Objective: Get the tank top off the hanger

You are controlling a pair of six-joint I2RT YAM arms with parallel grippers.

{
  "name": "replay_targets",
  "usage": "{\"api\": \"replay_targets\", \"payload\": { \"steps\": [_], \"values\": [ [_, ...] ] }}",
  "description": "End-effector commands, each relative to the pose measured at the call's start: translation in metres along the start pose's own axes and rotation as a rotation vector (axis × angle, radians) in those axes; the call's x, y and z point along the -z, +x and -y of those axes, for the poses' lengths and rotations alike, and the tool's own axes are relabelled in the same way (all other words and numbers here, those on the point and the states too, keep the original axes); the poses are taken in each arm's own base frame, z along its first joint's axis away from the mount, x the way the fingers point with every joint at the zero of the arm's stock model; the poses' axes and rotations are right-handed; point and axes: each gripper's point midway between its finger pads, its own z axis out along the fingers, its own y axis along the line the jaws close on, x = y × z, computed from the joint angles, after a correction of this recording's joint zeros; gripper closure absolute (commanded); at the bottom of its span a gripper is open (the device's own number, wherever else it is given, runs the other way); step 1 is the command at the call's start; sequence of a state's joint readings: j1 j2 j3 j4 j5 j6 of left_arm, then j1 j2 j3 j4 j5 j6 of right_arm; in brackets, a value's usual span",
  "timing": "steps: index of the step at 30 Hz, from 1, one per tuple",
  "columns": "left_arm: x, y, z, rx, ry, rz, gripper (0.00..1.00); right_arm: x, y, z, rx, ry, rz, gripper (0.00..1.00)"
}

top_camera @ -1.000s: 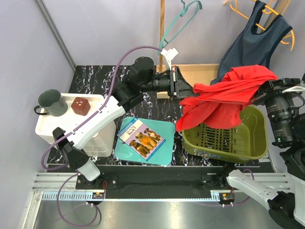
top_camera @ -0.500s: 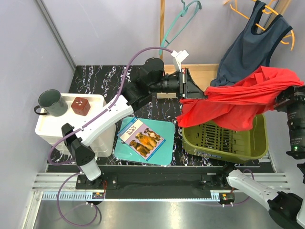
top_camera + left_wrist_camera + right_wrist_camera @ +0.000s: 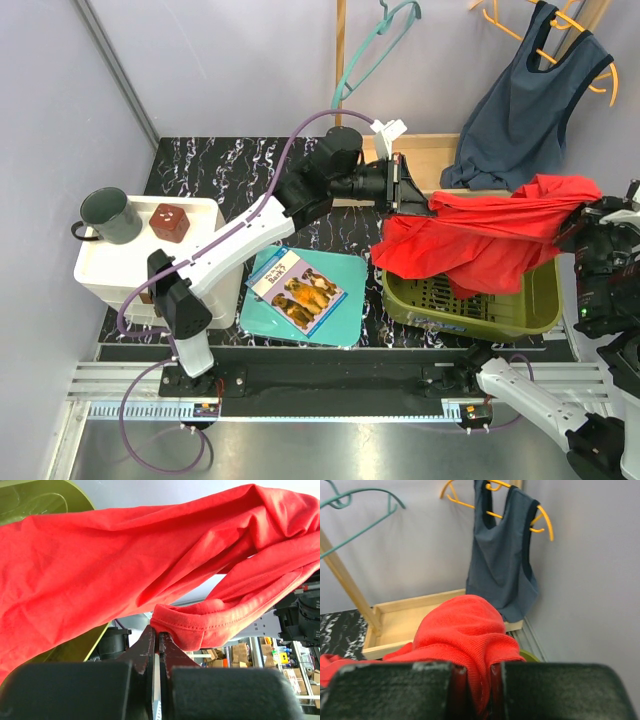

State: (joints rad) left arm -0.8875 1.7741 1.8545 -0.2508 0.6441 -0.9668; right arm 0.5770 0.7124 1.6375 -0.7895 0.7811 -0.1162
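Observation:
A red tank top (image 3: 480, 235) hangs stretched between my two grippers, above a green basket (image 3: 540, 300). My left gripper (image 3: 412, 198) is shut on a hem at its left end; in the left wrist view the jaws (image 3: 160, 637) pinch the red fabric (image 3: 125, 565). My right gripper (image 3: 575, 222) is shut on the right end, with the fabric (image 3: 465, 625) bunched between the fingers (image 3: 479, 680). A teal hanger (image 3: 375, 45) hangs bare at the back. A navy tank top (image 3: 520, 100) hangs on an orange hanger (image 3: 600, 75) at the back right.
A wooden rack post (image 3: 340, 60) and its tray (image 3: 430, 150) stand behind the basket. A book on a teal board (image 3: 300, 290) lies in the middle. A white bin (image 3: 110, 265) at the left holds a dark mug (image 3: 108, 215) and a red cube (image 3: 170, 222).
My left gripper has moved right and my right gripper has moved right and nearer. The red tank top has come lower and is stretched wider over the basket.

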Motion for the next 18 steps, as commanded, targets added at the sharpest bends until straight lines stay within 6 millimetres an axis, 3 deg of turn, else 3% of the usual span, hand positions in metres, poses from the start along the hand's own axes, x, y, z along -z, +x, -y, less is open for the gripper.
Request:
{"api": "replay_targets", "payload": {
  "steps": [1, 5, 8, 18],
  "values": [
    [0.002, -0.003, 0.006, -0.030, 0.018, -0.005, 1.00, 0.009, -0.020, 0.033, -0.034, 0.139, 0.052, 1.00],
    [0.000, -0.001, 0.003, -0.024, 0.015, -0.015, 1.00, 0.026, -0.039, 0.062, -0.028, 0.209, 0.094, 1.00],
    [0.000, -0.001, 0.003, -0.023, 0.015, -0.017, 1.00, 0.036, -0.046, 0.072, -0.028, 0.200, 0.118, 1.00],
    [-0.008, 0.001, 0.005, -0.012, 0.027, -0.034, 1.00, 0.040, -0.027, 0.079, -0.021, 0.228, 0.073, 1.00]
  ]
}}
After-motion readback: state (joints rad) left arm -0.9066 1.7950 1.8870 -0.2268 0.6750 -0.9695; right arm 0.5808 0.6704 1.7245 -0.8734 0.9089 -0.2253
